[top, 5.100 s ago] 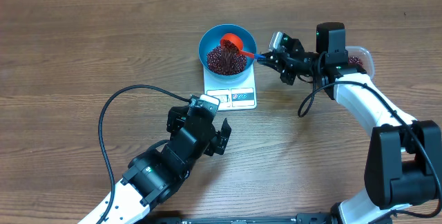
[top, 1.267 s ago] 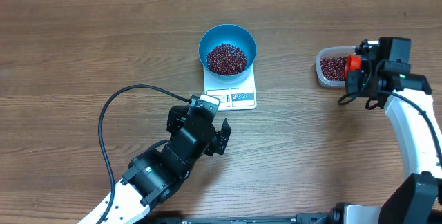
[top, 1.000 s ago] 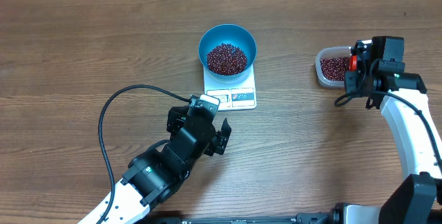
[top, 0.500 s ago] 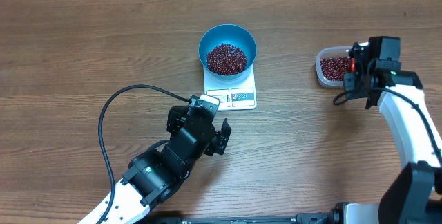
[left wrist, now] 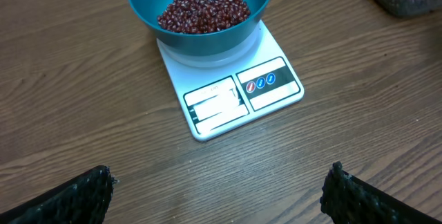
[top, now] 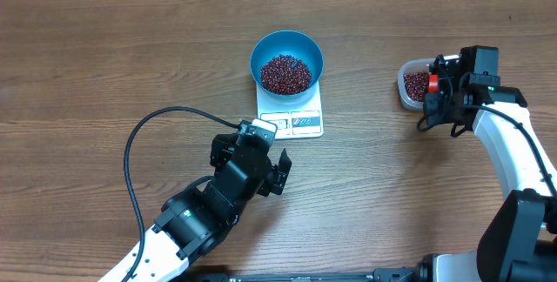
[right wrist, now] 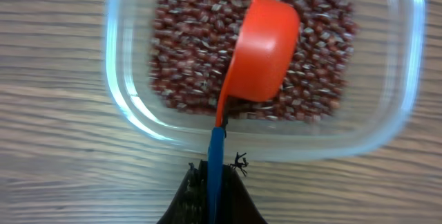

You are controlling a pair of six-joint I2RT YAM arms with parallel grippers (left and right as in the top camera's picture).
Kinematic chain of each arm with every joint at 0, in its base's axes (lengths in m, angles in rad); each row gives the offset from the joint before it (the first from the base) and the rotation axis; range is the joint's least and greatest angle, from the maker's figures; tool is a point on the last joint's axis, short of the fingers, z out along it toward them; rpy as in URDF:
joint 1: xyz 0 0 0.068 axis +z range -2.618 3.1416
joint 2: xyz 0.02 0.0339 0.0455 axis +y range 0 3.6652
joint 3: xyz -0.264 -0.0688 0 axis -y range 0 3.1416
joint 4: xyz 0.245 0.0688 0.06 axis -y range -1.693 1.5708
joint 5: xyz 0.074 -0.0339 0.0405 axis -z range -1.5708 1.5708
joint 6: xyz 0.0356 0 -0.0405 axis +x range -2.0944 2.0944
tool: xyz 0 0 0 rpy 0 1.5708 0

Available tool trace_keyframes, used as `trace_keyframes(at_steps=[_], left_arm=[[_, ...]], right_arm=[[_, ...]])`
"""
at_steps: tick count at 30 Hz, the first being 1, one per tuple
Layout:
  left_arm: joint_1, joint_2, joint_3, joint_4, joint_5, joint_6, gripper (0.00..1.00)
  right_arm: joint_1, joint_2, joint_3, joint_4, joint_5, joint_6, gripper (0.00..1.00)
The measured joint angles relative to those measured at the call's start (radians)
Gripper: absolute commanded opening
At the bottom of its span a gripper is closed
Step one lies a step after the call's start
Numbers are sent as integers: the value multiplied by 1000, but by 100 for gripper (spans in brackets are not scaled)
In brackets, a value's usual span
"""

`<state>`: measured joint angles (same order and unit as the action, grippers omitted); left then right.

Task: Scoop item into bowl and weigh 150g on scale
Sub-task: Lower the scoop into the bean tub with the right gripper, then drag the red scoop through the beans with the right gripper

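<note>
scoop (right wrist: 264, 50) over beans (right wrist: 181, 57) within tub (right wrist: 119, 103) rim; handle crosses the near edge.

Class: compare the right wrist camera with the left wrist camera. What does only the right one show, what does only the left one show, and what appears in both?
Right wrist only: the orange-red scoop, its blue handle gripped by the shut right claw, over the beans in the clear tub. Left wrist only: the blue bowl of beans sitting on the white scale, and the open left claw. Both: the tub of beans, just a corner in the left view, and the wooden table.
</note>
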<state>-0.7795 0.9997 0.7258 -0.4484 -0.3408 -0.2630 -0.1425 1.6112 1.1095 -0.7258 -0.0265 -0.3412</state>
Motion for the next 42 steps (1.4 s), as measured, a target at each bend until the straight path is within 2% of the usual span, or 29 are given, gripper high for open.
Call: trace_keyframes(at_steps=[7,17,30,42], left_arm=[[0,0,0,0,0,0,99],[0,0,0,0,0,0,100],[0,0,0,0,0,0,100],[0,0,0,0,0,0,100]], right_arm=[[-1,1,0,-4,-134,0,4],[-4,2,0,0,-182,11,4],[-31,6,0,11,-226,108,4],[-92,13,0,22,-308,282,4]])
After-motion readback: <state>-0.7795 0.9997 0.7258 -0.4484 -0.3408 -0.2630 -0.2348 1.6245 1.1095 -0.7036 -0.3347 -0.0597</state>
